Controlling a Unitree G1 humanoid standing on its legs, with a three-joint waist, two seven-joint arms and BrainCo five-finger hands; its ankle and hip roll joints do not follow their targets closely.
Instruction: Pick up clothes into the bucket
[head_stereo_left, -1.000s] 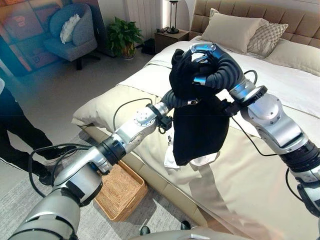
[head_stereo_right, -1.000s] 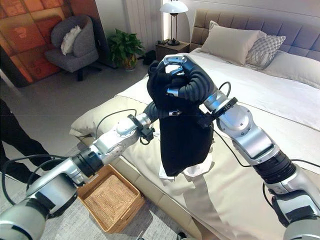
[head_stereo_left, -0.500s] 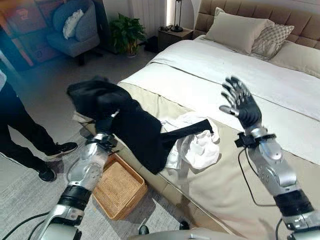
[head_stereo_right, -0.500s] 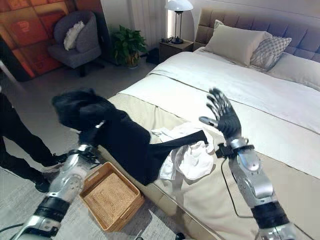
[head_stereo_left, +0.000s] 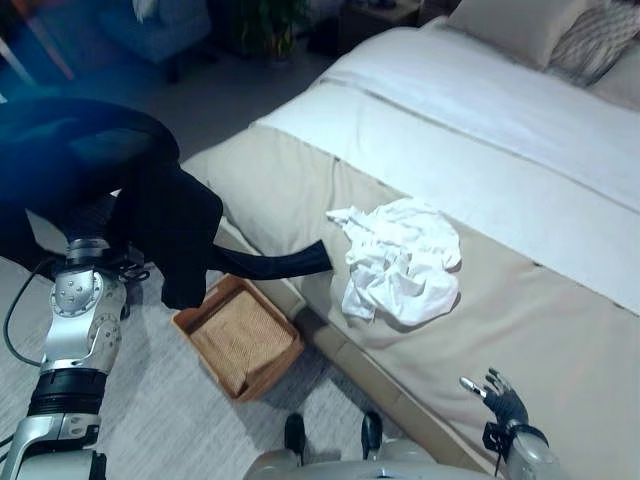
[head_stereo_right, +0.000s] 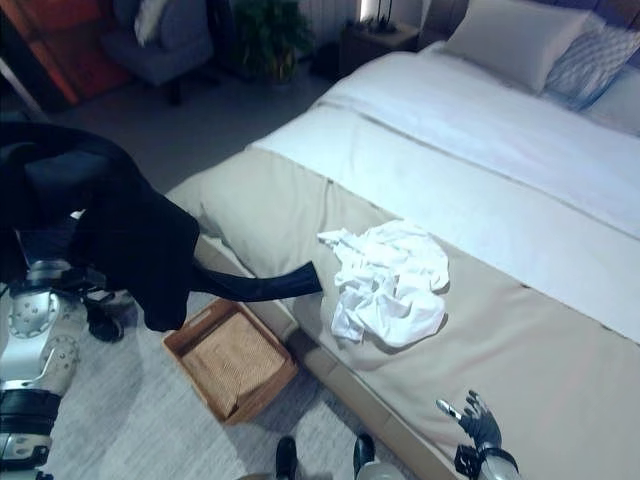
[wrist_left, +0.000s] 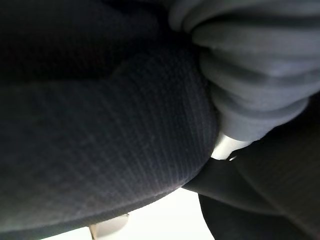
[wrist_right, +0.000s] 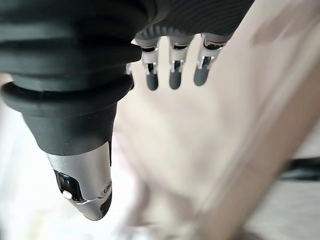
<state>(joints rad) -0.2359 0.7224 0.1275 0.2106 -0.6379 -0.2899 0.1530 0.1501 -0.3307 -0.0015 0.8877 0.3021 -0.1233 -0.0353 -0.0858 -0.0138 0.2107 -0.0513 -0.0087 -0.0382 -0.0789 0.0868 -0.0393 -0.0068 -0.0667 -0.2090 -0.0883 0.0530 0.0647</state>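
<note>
The room is dim, and the far corner sits in deep shade. The brightest patch is the white sheet (head_stereo_left: 520, 110) across the bed. A crumpled white cloth (head_stereo_left: 400, 265) throws a soft shadow onto the beige bed cover (head_stereo_left: 560, 340). The black ribbed garment (head_stereo_left: 150, 210) shows as a dark mass with little detail. The brown woven basket (head_stereo_left: 240, 340) lies shaded beside the bed. In the right wrist view, small highlights glint on the right hand (wrist_right: 85, 195).

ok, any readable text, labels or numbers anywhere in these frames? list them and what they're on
None. No print shows on the black garment, the white clothes on the bed, or the basket. No marking is legible on the right hand either.
</note>
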